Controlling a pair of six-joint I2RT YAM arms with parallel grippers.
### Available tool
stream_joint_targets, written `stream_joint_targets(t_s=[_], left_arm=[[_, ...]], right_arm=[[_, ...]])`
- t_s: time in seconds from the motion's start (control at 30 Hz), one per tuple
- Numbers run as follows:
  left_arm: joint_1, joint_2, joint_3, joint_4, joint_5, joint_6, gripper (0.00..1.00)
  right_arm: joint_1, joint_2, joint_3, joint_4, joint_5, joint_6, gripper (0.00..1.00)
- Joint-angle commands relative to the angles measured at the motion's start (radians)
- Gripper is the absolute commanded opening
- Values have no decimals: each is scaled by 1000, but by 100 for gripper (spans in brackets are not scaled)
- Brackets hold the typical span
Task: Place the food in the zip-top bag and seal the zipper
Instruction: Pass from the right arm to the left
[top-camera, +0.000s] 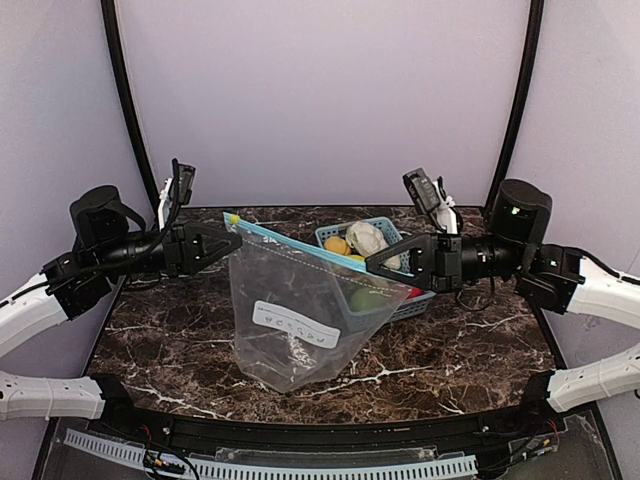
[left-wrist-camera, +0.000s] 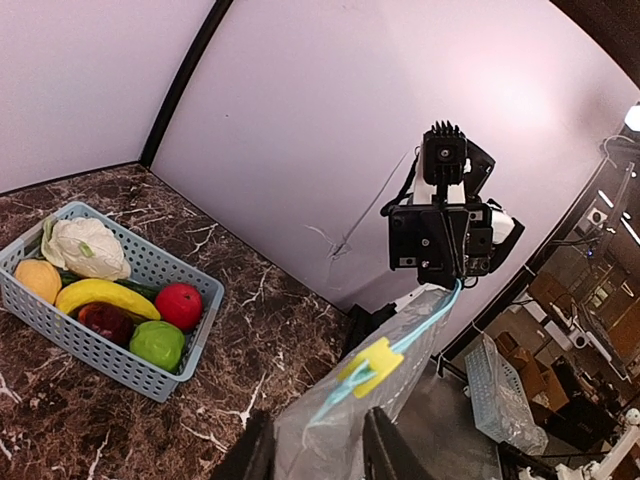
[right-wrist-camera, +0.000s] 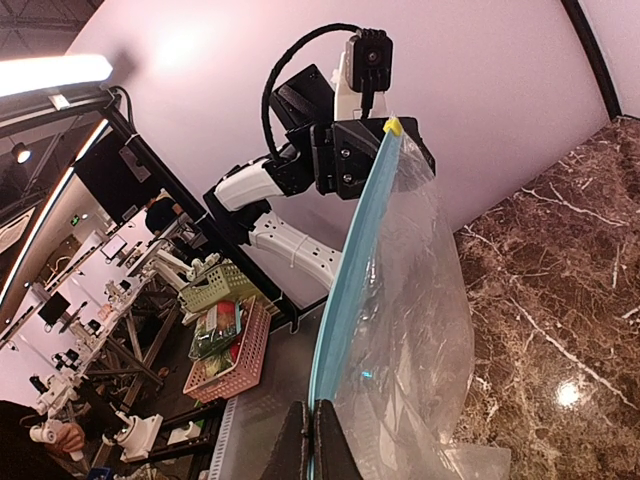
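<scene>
Now | zip-top bag (top-camera: 290, 345) hangs between left gripper (top-camera: 234, 239), right gripper (top-camera: 371, 268)

We see pale lilac walls (top-camera: 320, 100) at twelve o'clock, with black poles (top-camera: 125, 100) at ten and two. At six o'clock lies a dark marble table (top-camera: 170, 350), veined white.

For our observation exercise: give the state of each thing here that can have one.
zip-top bag: empty, held up by its mouth
zipper: stretched taut, sealed or not unclear
food: in the basket
left gripper: around bag corner, grip unclear
right gripper: shut on the zipper
</scene>
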Motion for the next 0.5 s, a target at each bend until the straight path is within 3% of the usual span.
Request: stream_joint_targets(t_s=[0.0, 0.13, 0.2, 0.3, 0.47], left_arm=[[-1, -16, -7, 30, 5, -3, 21], [-1, -14, -12, 23, 18, -1, 7], [-2, -12, -16, 12, 22, 4, 2], [-3, -7, -23, -25, 28, 20, 1], [-3, 24, -28, -112, 49, 72, 1]], right_arm=[[7, 4, -13, 27, 4, 4, 0], [7, -1, -18, 8, 35, -1, 0], [7, -4, -17, -13, 54, -5, 6], [7, -12, -11, -62, 103, -20, 24], [7, -18, 36, -230, 227, -77, 66]])
